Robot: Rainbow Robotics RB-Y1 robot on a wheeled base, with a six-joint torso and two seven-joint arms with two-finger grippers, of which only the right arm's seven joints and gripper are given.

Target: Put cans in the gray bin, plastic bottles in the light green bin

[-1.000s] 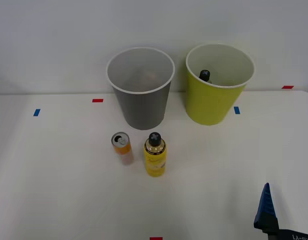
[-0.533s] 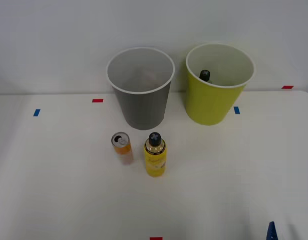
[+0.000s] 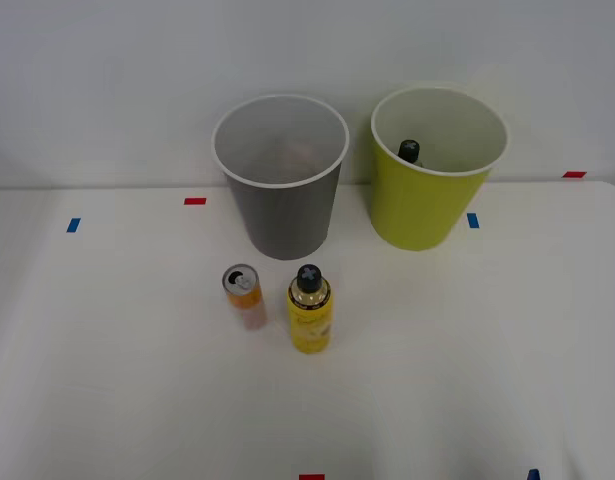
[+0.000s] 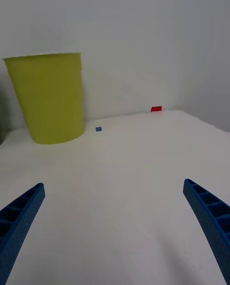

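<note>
The can [image 3: 241,285] stands upright left of the yellow bottle [image 3: 310,314], both near the gray bin [image 3: 284,205]. A black-capped bottle [image 3: 409,151] sits inside the green bin [image 3: 425,205], far right. The right gripper [image 4: 115,227], spread and empty, hovers over the table [image 3: 467,360].

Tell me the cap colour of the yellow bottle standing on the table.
Black, clearest in the front view: the yellow plastic bottle's cap.
</note>
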